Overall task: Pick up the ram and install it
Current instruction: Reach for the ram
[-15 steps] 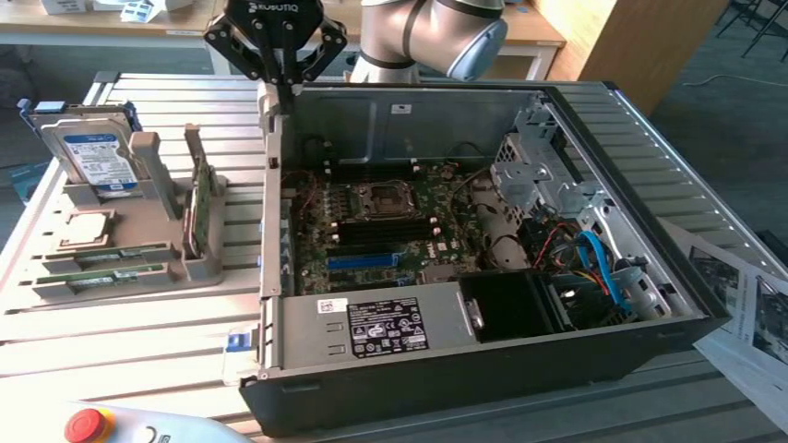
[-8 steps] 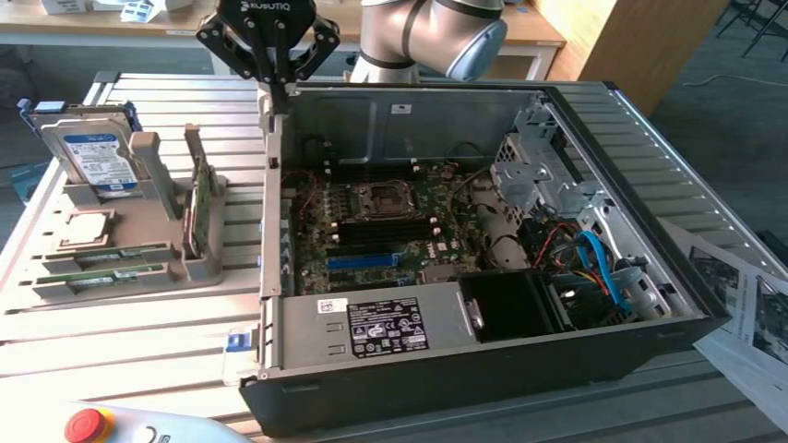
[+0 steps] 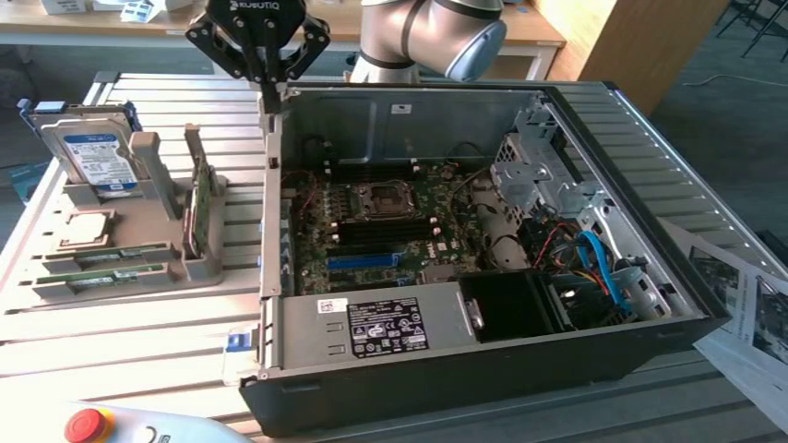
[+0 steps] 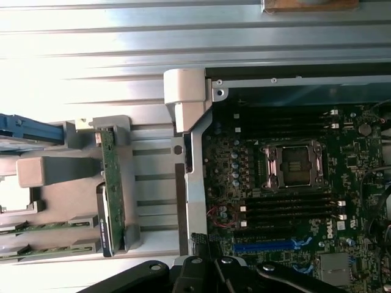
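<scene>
At the exterior view's left, the ram (image 3: 111, 252) stands on edge and untouched in the grey holder tray (image 3: 148, 288), near the upright green card (image 3: 197, 210), so we judge the pick-up step not yet begun. Further right, our gripper (image 3: 262, 81) hangs above the rim of the open computer case (image 3: 493, 369), jaws clenched on nothing. Taking a stick would call for opening them and crossing over to the tray, well apart from the motherboard's memory slots (image 3: 384, 229).

ROBOTIQ stands on the gripper (image 3: 266, 92) — DELL, in white, on the motherboard (image 4: 276, 135) — other labels unreadable.
</scene>
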### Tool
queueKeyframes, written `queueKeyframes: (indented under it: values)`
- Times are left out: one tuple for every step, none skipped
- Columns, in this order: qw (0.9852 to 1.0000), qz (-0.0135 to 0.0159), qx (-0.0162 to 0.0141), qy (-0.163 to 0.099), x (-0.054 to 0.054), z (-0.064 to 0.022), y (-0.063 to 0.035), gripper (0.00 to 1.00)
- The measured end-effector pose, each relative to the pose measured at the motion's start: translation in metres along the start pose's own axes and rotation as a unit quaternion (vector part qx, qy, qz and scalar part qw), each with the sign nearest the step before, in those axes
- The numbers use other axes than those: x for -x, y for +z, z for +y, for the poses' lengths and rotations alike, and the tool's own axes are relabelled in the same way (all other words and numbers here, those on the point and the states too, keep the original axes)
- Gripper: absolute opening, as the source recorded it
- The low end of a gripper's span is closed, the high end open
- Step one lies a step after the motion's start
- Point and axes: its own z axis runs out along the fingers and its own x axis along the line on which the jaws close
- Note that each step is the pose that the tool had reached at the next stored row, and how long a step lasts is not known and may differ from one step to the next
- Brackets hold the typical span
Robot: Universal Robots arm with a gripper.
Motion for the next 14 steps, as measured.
queueKeyframes:
  values:
    - [1.0000,0.0000,0.0000,0.000,-0.001,0.0000,0.0000,0.10]
    - [1.0000,0.0000,0.0000,0.000,-0.002,0.0000,0.0000,0.10]
    - [1.0000,-0.0001,0.0000,0.000,-0.003,0.0001,0.0000,0.10]
    - [1.0000,-0.0001,0.0000,0.000,-0.004,0.0001,0.0000,0.10]
    - [1.0000,0.0000,0.0000,0.000,-0.006,0.0002,-0.0001,0.10]
    - [1.0000,0.0000,0.0000,0.000,-0.007,0.0003,-0.0001,0.10]
    - [1.0000,0.0000,0.0000,0.000,-0.008,0.0004,-0.0001,0.10]
    - [1.0000,-0.0001,0.0000,0.000,-0.009,0.0005,-0.0001,0.10]
    - [1.0000,0.0000,0.0000,0.000,-0.010,0.0006,-0.0002,0.10]
    - [1.0000,0.0000,0.0000,0.000,-0.011,0.0007,-0.0002,0.10]
    - [1.0000,0.0000,0.0000,0.000,-0.012,0.0007,-0.0002,0.10]
    - [1.0000,0.0000,0.0000,0.000,-0.013,0.0007,-0.0003,0.10]
    - [1.0000,0.0000,0.0000,0.000,-0.014,0.0007,-0.0003,0.10]
    - [1.0000,0.0000,0.0000,0.000,-0.016,0.0008,-0.0003,0.10]
